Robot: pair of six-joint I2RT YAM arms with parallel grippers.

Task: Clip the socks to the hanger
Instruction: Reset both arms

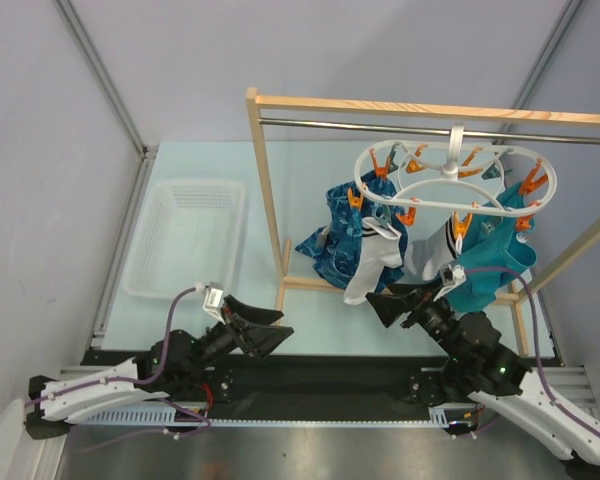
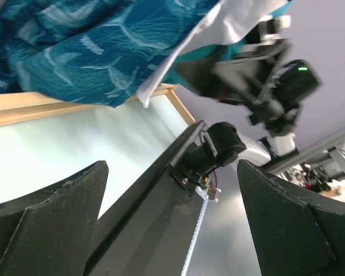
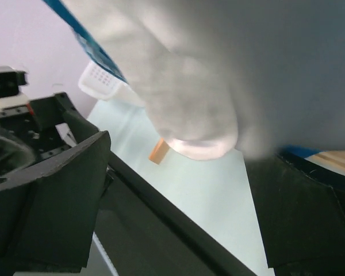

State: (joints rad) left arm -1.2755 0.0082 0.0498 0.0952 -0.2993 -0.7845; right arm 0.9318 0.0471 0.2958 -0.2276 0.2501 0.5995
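At far left, beside the basket (image 1: 185, 235), my left gripper (image 1: 280, 325) hangs low with its jaws spread wide, holding nothing. Moving right past the wooden rack (image 1: 265, 200), both socks (image 1: 373, 262) appear to hang by their cuffs from clips on the hanger (image 1: 450, 175), so I judge the clipping done. My right gripper (image 1: 380, 310), jaws likewise apart and empty, sits just under a sock's toe. I'd draw it straight back and down so no finger snags fabric.
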